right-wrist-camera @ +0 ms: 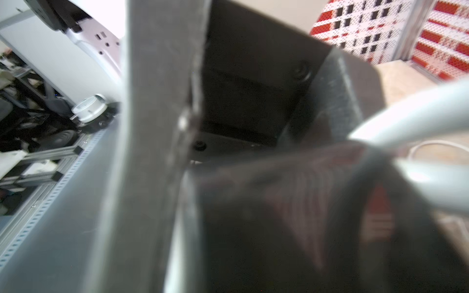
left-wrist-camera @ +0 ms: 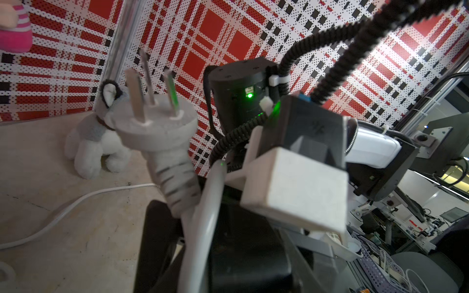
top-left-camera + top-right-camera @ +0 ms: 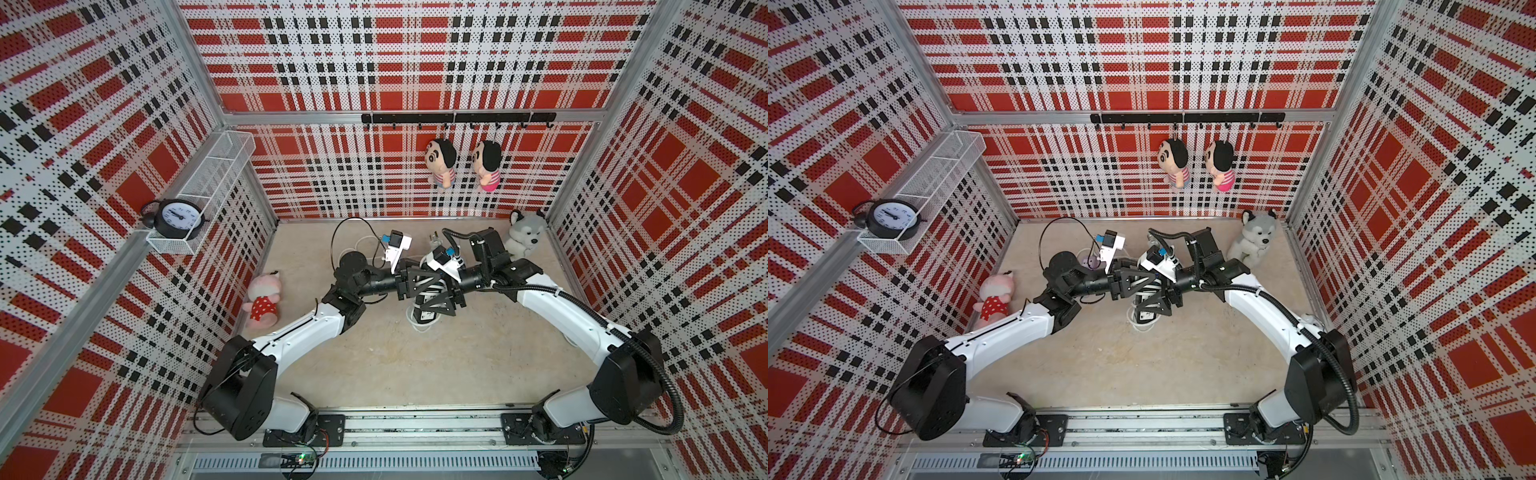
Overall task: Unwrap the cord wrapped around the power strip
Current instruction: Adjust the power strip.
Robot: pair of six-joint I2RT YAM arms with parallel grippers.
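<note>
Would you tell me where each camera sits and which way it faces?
Both top views: high in front, looking down at the power strip; left arm and right arm whole.
Left wrist: on the left arm, facing the plug, husky plush and right arm's wrist.
Right wrist: on the right arm, blurred, close on dark robot parts; cord and base rail beyond.
Shared: top and left wrist views show the husky plush.
</note>
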